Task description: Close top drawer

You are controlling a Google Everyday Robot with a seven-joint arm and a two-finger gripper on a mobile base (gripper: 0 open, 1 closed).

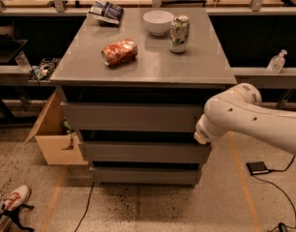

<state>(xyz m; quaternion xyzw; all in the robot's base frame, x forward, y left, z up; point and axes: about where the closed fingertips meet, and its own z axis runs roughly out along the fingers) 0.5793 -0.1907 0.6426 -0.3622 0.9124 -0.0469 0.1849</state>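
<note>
The top drawer (131, 117) is the uppermost of three grey fronts of the cabinet, with a dark gap between it and the tabletop (186, 69). Its plain front stands a little forward of the two lower fronts. My white arm reaches in from the right. My gripper (199, 135) is at the arm's end, in front of the right end of the top drawer, and is mostly hidden behind the wrist.
On the tabletop are a crushed red can (119, 52), a white bowl (157, 21), an upright green can (179, 33) and a blue bag (105, 11). An open cardboard box (53, 139) stands at the cabinet's left. A black device (258, 167) with a cable lies on the floor at the right.
</note>
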